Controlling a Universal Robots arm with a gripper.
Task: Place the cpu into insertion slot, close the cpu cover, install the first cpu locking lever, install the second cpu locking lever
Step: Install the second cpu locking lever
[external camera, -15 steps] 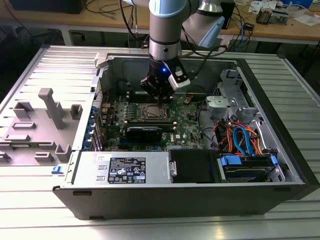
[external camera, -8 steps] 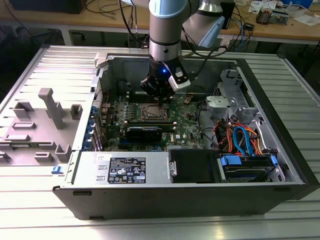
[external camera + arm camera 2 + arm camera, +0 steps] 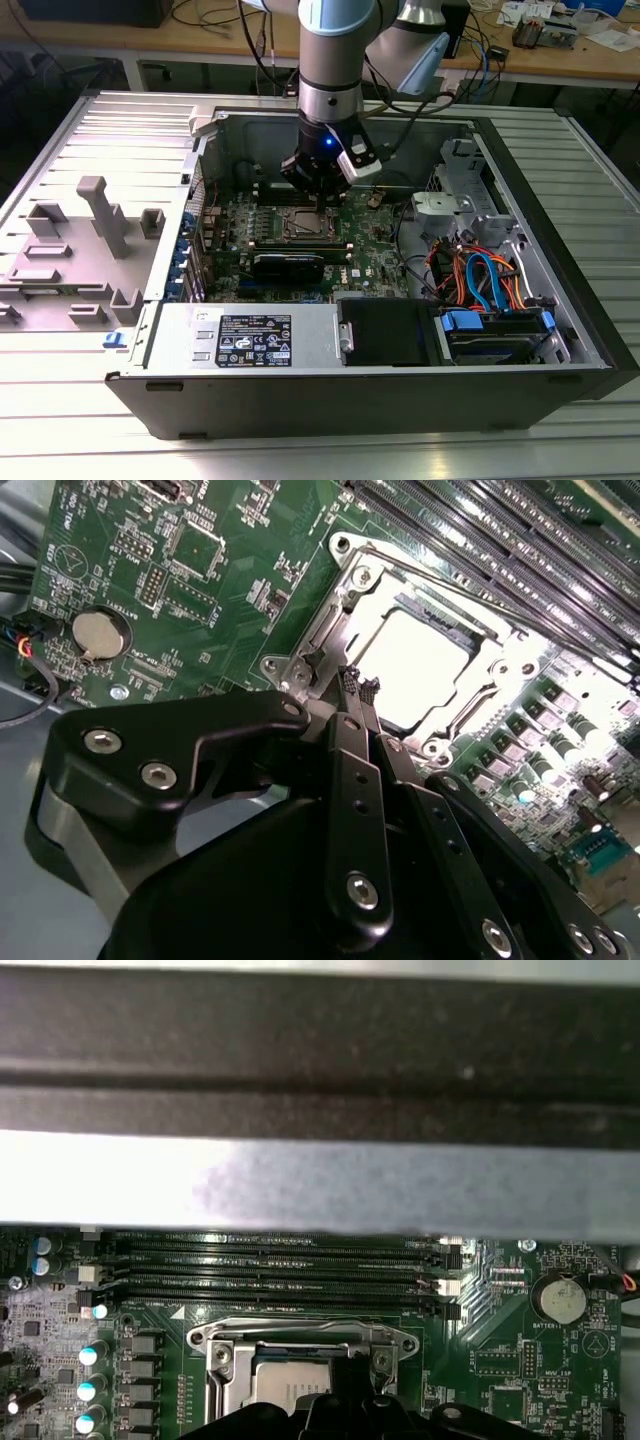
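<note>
In the second wrist view we see the hand [image 3: 362, 688] with its two black fingers [image 3: 352, 742] pressed together and nothing clamped between them, the tips just over the metal rim of the insertion slot [image 3: 330, 630]. The cpu [image 3: 420, 665] lies flat in the slot, directly past the fingertips, its bright top showing through the window of the cpu cover [image 3: 495, 640], which lies down over it. A round coin cell [image 3: 100, 635] sits on the green motherboard [image 3: 130, 540], well to one side of the hand. In the exterior view the hand [image 3: 322, 198] reaches down inside the open computer case [image 3: 560, 250], just above the slot [image 3: 305, 224]. In the first wrist view the long memory slots [image 3: 280, 1265] lie just beyond the cover [image 3: 300, 1335].
</note>
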